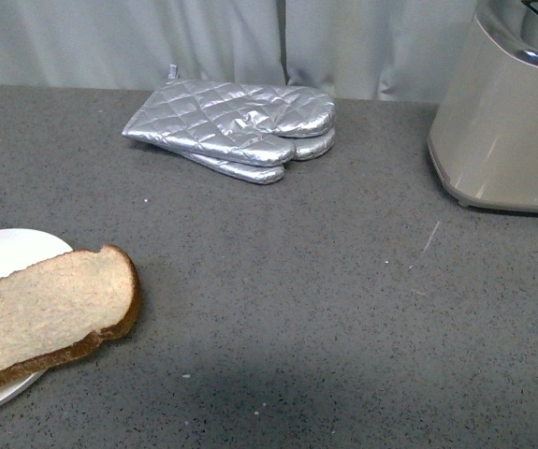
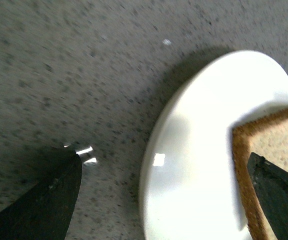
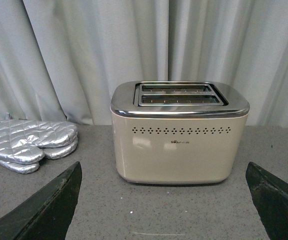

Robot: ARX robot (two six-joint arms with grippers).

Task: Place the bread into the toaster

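A kitchen-like setup: speckled grey worktop (image 1: 325, 281), toaster (image 3: 179, 135), oven mitts (image 1: 236, 126), plate (image 2: 194, 150), against a curtain (image 3: 83, 50).

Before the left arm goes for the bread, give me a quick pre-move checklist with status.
1. Bread on plate, overhanging its rim: ok.
2. Left gripper open: ok.
3. Left gripper centred on bread: not ok; the jaws span mostly bare plate, and only the slice's corner lies between them.
4. Toaster slots look empty: ok.
5. Right gripper open, short of toaster: ok.
6. Oven mitts off the plate-to-toaster line: ok, they lie farther back.
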